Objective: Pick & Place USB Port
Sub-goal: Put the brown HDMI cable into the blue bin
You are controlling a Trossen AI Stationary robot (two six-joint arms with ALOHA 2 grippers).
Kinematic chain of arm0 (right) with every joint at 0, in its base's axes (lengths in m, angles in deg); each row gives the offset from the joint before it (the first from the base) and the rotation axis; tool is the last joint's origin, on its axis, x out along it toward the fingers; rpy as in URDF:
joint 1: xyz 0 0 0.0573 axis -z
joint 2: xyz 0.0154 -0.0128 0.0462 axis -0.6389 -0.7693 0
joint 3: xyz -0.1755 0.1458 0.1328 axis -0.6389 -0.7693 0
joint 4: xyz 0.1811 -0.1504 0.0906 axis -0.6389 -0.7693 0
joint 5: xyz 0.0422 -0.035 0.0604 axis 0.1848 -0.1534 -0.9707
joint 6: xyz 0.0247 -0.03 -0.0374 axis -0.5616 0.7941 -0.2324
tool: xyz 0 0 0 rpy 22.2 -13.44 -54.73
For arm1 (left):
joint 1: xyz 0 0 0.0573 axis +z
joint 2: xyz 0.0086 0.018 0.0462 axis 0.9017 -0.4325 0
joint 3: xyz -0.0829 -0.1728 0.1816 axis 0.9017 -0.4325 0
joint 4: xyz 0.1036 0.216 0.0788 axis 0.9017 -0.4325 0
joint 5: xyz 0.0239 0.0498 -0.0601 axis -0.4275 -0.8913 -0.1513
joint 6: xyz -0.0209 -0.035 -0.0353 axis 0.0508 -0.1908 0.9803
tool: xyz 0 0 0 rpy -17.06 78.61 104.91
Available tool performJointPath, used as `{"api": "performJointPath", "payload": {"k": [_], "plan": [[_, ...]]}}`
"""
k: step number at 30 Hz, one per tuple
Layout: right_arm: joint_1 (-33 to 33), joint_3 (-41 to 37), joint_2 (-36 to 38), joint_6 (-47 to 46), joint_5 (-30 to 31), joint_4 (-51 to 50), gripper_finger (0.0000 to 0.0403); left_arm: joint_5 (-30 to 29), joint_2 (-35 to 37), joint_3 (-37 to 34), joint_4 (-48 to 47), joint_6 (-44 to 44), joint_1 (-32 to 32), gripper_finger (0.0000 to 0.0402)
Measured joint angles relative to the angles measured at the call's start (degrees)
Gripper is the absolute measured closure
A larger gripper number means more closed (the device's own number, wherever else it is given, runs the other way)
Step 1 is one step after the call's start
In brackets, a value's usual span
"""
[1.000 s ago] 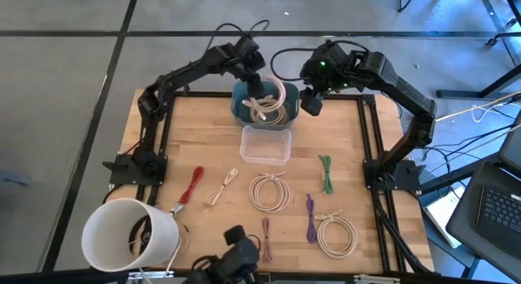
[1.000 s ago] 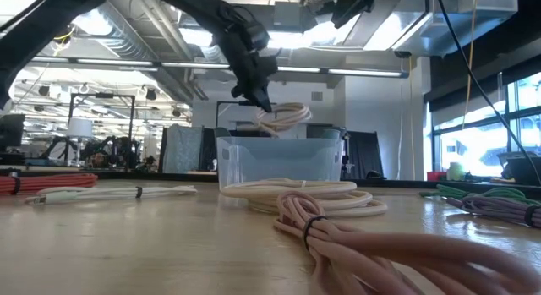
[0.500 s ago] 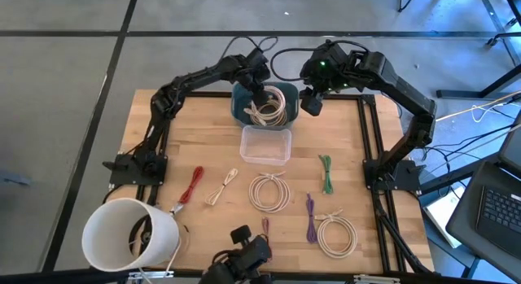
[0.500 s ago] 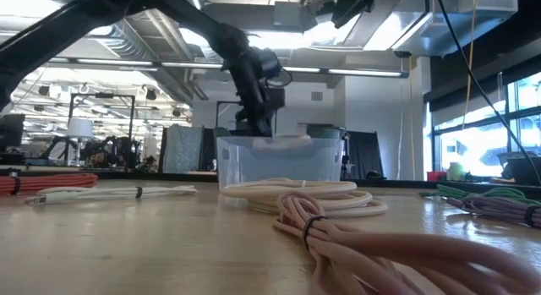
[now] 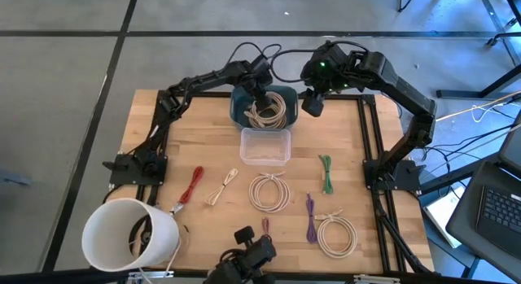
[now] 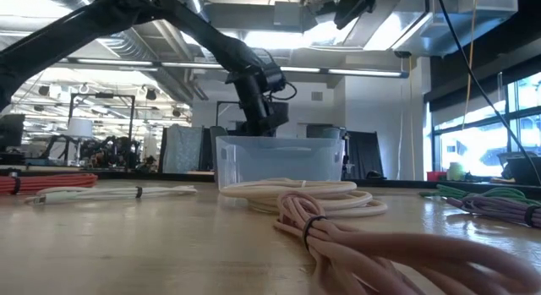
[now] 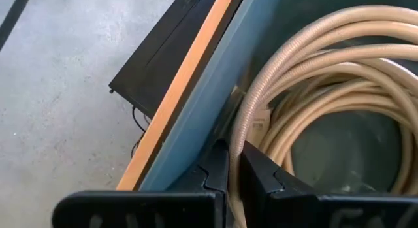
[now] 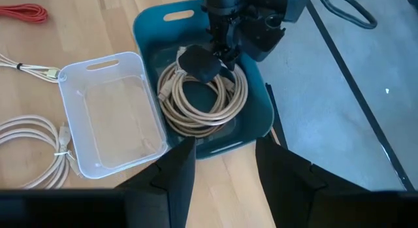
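A beige coiled USB cable [image 5: 269,111] lies inside the teal bin [image 5: 238,113] at the table's far edge. It shows as a round coil [image 8: 202,100] in the right wrist view. My left gripper [image 5: 259,90] reaches down into the bin at the coil's far left side and is shut on a strand. My right gripper [image 5: 312,103] hangs open above the bin's right side, holding nothing; the bin's wall [image 8: 258,114] shows past its spread fingers [image 8: 176,169]. My left gripper pinches one outer strand of the coil [image 7: 236,146] between its two fingers [image 7: 215,169], close to the bin's far left wall. The fingers slant steeply down from above. The rest of the coil lies on the bin's floor.
A clear plastic tub [image 5: 265,146] stands just in front of the bin. Nearer lie a red cable [image 5: 191,186], a small beige one [image 5: 221,186], two beige coils [image 5: 269,190] [image 5: 336,233], a green [image 5: 326,174], a purple [image 5: 310,219] and a pink bundle [image 5: 265,235]. A white bucket [image 5: 130,233] lies at the near left.
My left gripper has gone down into the teal bin with the beige coil. The coil, which hung above the bin's rim a second ago, now lies inside the bin. My right arm has kept still.
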Motion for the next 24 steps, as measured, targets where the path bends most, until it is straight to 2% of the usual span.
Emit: {"api": "performJointPath", "payload": {"k": [6, 16, 20, 24], "plan": [[0.0, 0.0, 0.0, 0.6, 0.0, 0.0, 0.024, 0.3, 0.0, 0.0, 0.0, 1.5, 0.0, 0.0384], [0.0, 0.0, 0.0, 0.7, 0.0, -0.8, 0.024, 0.1, 0.2, 0.0, -0.1, 1.9, -0.2, 0.0243], [0.0, 0.0, 0.0, 1.0, 0.0, -0.8, 0.024, -1.2, 1.3, 2.8, -3.2, -0.3, -0.2, 0.0209], [0.0, 0.0, 0.0, 1.1, 0.0, -0.7, 0.024, -3.6, 4.3, 9.6, -7.4, -1.3, -0.2, 0.0194]]}}
